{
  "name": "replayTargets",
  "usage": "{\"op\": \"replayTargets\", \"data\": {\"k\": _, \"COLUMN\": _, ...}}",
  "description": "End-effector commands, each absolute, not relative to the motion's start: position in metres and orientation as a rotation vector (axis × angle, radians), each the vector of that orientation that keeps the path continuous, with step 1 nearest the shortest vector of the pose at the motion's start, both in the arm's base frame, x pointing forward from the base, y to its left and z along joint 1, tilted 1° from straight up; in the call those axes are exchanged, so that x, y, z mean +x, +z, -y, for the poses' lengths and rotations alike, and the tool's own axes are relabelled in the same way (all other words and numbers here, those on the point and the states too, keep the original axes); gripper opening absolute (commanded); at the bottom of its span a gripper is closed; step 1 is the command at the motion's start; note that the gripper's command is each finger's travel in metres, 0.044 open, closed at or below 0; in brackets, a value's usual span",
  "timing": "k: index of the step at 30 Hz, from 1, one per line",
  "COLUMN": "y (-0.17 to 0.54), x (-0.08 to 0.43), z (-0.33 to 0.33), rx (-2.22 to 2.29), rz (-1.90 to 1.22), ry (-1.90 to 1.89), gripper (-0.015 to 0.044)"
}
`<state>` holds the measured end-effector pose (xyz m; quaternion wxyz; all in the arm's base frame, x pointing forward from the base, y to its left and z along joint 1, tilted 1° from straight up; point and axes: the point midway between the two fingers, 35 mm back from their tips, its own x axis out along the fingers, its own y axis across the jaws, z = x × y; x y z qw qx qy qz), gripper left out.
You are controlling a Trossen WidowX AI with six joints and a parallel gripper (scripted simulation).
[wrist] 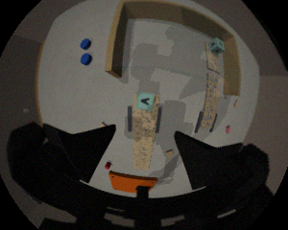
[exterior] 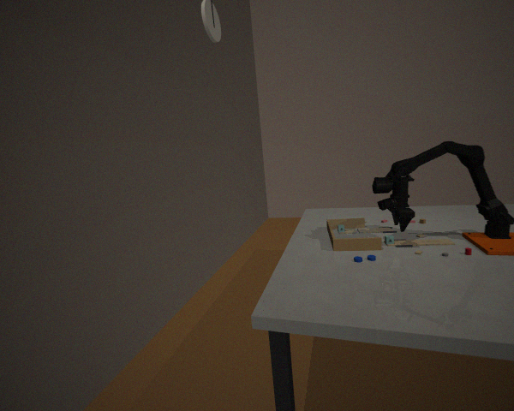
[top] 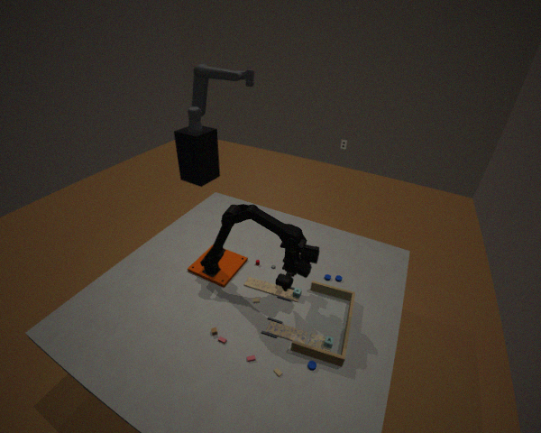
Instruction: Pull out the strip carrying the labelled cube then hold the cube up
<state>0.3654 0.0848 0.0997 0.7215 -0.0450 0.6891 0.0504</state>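
A speckled tan strip [top: 260, 284] [exterior: 439, 241] [wrist: 143, 149] lies in one piece between two dark rails and out past the open side of the wooden frame. A teal cube with a letter A [top: 297, 292] [exterior: 389, 240] [wrist: 145, 101] sits on its far end. The other strip [top: 285, 329] [wrist: 211, 98] shows a break partway along, and its far part lies inside the frame. Another teal cube [top: 328, 341] [exterior: 341, 228] [wrist: 216, 46] is at its far end. My gripper [top: 285, 286] [exterior: 403, 229] [wrist: 146, 130] is open and empty, pointing down above the first strip, on the base side of its cube.
The three-sided wooden frame [top: 349, 321] [exterior: 359, 244] [wrist: 116, 48] stands beyond the first strip. Two blue discs [top: 327, 277] [exterior: 357, 259] [wrist: 85, 43] lie outside it. A red cylinder [top: 257, 262] [exterior: 468, 251] [wrist: 108, 165] lies near the orange base plate [top: 233, 262] [wrist: 130, 183]. Small blocks are scattered around.
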Motion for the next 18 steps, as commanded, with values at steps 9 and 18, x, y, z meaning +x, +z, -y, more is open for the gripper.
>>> {"op": "replayTargets", "data": {"k": 9, "y": 0.098, "x": 0.404, "z": -0.095, "rx": -0.099, "rz": -1.528, "ry": 0.116, "gripper": 0.0440}}
{"op": "replayTargets", "data": {"k": 18, "y": 0.086, "x": 0.406, "z": -0.095, "rx": -0.099, "rz": -1.528, "ry": 0.116, "gripper": 0.0250}}
